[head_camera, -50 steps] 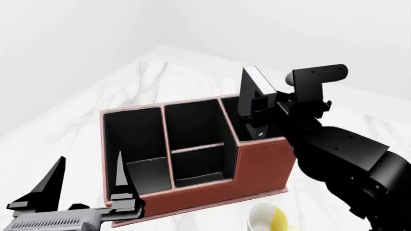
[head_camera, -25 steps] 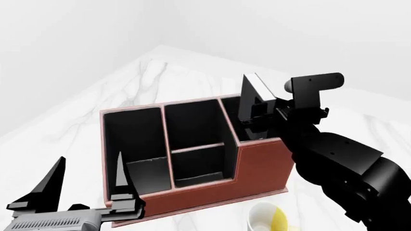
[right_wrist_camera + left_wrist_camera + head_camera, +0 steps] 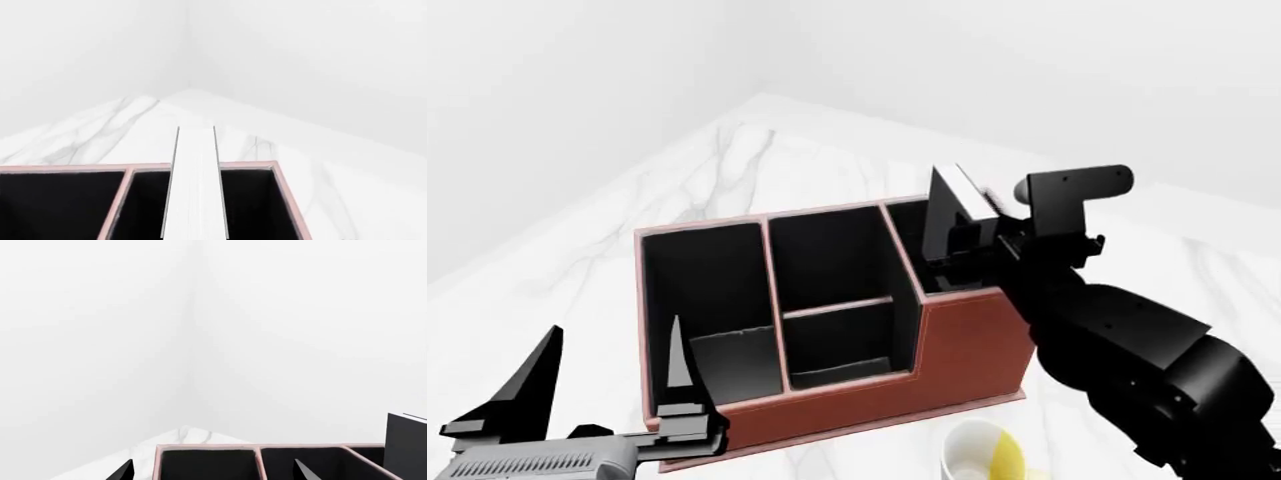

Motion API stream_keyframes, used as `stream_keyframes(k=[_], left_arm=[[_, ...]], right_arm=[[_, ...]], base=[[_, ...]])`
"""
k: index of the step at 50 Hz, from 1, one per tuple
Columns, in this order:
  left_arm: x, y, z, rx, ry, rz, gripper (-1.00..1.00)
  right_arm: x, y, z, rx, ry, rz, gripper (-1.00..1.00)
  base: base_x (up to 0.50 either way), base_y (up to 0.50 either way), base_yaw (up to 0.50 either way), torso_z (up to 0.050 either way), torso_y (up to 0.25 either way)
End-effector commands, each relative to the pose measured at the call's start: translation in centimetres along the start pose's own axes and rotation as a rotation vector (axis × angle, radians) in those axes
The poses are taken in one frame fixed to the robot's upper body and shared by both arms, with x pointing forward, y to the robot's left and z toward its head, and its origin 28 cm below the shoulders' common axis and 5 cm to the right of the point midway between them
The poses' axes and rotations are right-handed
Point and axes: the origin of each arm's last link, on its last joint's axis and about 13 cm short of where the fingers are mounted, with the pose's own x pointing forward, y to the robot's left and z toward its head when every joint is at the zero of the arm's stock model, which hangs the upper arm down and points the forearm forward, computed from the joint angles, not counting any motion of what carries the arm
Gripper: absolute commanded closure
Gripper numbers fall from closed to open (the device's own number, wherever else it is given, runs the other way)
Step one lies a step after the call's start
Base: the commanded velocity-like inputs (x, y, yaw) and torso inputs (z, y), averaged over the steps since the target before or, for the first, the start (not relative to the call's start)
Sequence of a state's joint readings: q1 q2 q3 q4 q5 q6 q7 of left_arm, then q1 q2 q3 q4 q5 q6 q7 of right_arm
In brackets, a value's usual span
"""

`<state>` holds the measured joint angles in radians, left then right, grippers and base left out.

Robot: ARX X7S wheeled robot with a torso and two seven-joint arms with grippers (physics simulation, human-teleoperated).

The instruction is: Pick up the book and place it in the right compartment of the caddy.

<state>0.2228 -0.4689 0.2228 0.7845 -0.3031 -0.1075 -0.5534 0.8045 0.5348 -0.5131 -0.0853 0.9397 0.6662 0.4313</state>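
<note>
The reddish-brown caddy (image 3: 961, 350) stands in the middle of the marble table. My right gripper (image 3: 964, 240) is shut on the dark book (image 3: 948, 205), holding it upright with its lower end inside the top of the right compartment (image 3: 905, 240). In the right wrist view the book's white page edges (image 3: 195, 185) stand in the black-lined right compartment (image 3: 250, 205), between its pink rim edges. My left gripper (image 3: 607, 385) is open and empty, in front of the caddy's left corner. The left wrist view shows its fingertips (image 3: 301, 471), the caddy rim (image 3: 207, 446) and the book (image 3: 405, 445).
A white-and-yellow mug (image 3: 988, 455) stands on the table just in front of the caddy's right end, under my right arm. The marble table (image 3: 734, 160) runs back to a corner with white walls behind. The caddy's middle section (image 3: 834, 300) is divided.
My right arm has moved down and slightly left, lowering the book deeper into the right compartment. The left arm has not moved.
</note>
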Motion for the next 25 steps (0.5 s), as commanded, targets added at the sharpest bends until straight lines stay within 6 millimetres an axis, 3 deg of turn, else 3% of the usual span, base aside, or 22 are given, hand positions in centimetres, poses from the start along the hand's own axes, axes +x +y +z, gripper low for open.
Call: stream_keyframes(k=[1, 25], left_arm=[[0.02, -0.01, -0.02, 0.000, 0.000, 0.000, -1.00], [0.03, 0.00, -0.01, 0.000, 0.000, 0.001, -1.00]], right_arm=[[0.04, -0.21, 0.32, -0.024, -0.037, -0.019, 1.00], [0.35, -0.34, -0.59, -0.022, -0.016, -0.021, 1.00]], base=[[0.00, 0.00, 0.00, 0.000, 0.000], [0.00, 0.00, 0.00, 0.000, 0.001]])
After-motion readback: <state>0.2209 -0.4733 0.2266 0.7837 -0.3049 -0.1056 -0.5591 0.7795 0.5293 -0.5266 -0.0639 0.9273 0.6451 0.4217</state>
